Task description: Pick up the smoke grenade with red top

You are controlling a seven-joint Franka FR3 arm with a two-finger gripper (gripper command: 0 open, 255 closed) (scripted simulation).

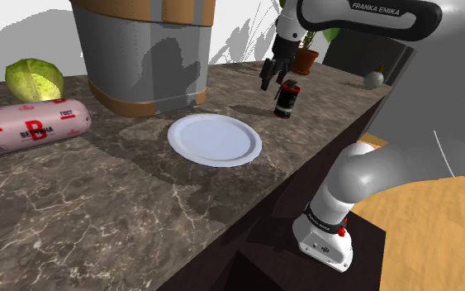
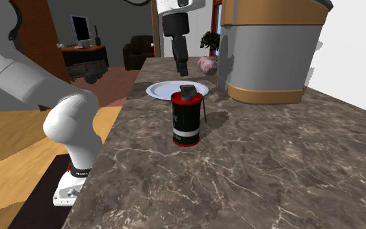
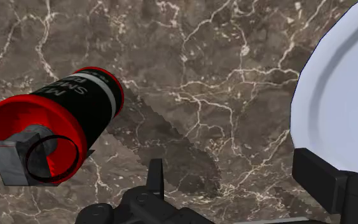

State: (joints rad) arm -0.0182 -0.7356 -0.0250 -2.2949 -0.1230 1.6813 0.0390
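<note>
Currently, a smoke grenade (image 1: 286, 97) stands upright on a dark, veined marble bench (image 1: 139, 215). It is a black can with a red top, a red band at its foot, and a grey fuse head with a lever and pull ring. A black two-finger claw (image 1: 268, 81) hangs above it and slightly to one side, with its fingers spread apart and pinching nothing.

In the wrist view the grenade (image 3: 63, 127) lies outside the gap between the fingers, beyond one of them. A white plate (image 3: 336, 95) sits close by the other finger.

The main risk, as I judge it, is lowering without first centring. A finger could land on the red top or the fuse head and topple the tall, narrow can. Once on its side it may roll across the smooth bench toward the edge.

A second risk is closing on the lever or ring instead of the round body, giving a crooked hold that slips when lifted. The outer finger might also clip the plate's rim.
</note>
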